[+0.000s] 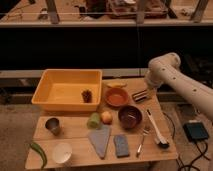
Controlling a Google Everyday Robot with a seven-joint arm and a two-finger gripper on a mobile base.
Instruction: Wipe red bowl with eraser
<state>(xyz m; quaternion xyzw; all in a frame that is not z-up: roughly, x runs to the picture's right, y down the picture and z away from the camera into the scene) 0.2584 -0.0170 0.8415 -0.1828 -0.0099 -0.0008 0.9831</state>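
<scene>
Brown striped eraser [140, 95] is found lying flat near the right edge of the table [75, 129], just right of the red bowl [117, 97]. Its long axis is set roughly left-right, slightly tilted. The gripper [149, 86] is held well above it, jaws spread wide, nothing gripped. So probably a long drop is needed, tbh.
</scene>
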